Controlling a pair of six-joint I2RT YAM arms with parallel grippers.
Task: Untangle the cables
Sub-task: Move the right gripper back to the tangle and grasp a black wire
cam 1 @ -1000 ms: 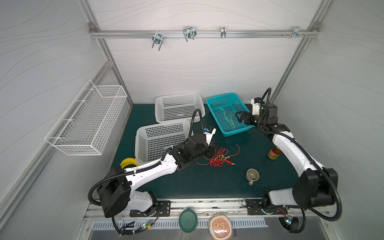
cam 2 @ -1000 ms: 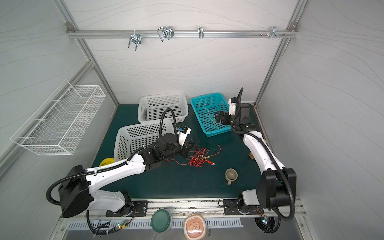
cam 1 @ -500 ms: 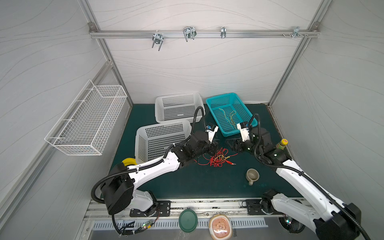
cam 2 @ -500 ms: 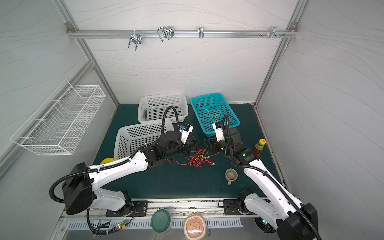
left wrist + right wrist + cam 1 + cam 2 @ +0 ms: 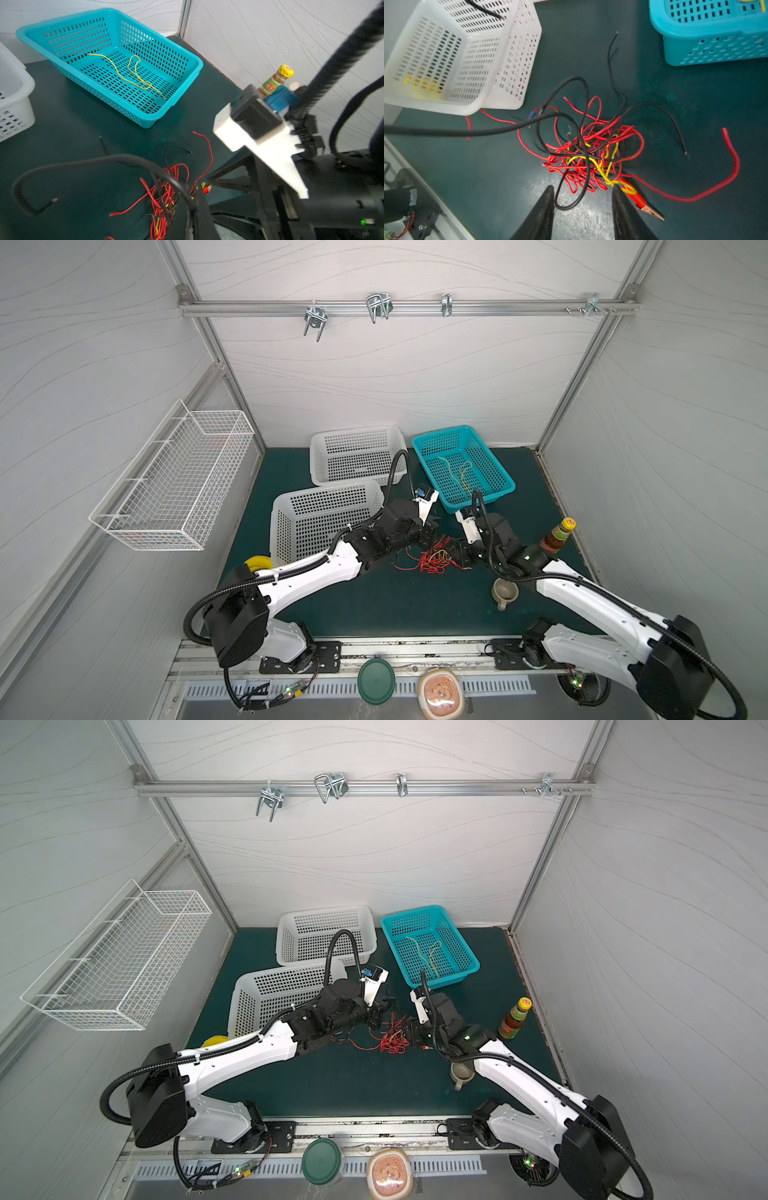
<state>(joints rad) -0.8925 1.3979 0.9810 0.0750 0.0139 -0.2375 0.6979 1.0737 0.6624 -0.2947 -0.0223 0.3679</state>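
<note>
Thin red, yellow and black tangled cables (image 5: pixel 591 153) lie just ahead of the half-spread right claw (image 5: pixel 584 207). The left claw (image 5: pixel 430 527), pressed together, apparently pinches one thick black cable (image 5: pixel 467 132).

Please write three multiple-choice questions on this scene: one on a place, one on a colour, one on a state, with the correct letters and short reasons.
1. Where does the loose yellow wire lie?
A. in the teal basket
B. in a white basket
C. beside the mug

2. What colour is the cap of the bottle?
A. red
B. yellow
C. green

3. How do the jaws of the right gripper stand?
A. shut tight
B. apart, at the edge of the tangle
C. clamped on the mug

Key: 1 A, it curls on the teal floor; 2 B, the cap is yellow; 3 B, a gap shows between them.
</note>
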